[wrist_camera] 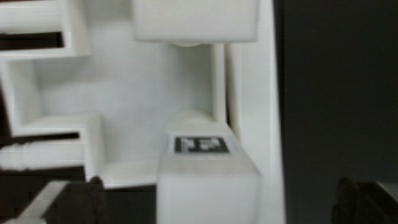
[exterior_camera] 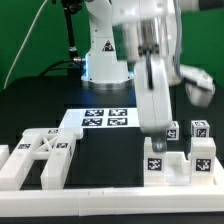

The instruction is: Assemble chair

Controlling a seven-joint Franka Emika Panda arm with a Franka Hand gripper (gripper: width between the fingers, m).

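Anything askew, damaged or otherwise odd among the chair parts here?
Nothing stands out. The cross-braced chair part lies flat, the tagged pieces stand upright at the exterior view's right under the open gripper, and no damage shows.

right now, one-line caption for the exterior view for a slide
Panda gripper poised above tagged white chair parts, marker board behind them

One robot arm, one gripper, one marker board with four tags showing. On the exterior view's left, one lattice-shaped chair piece; on its right, a cluster of chair blocks with four tags visible, block count unclear.
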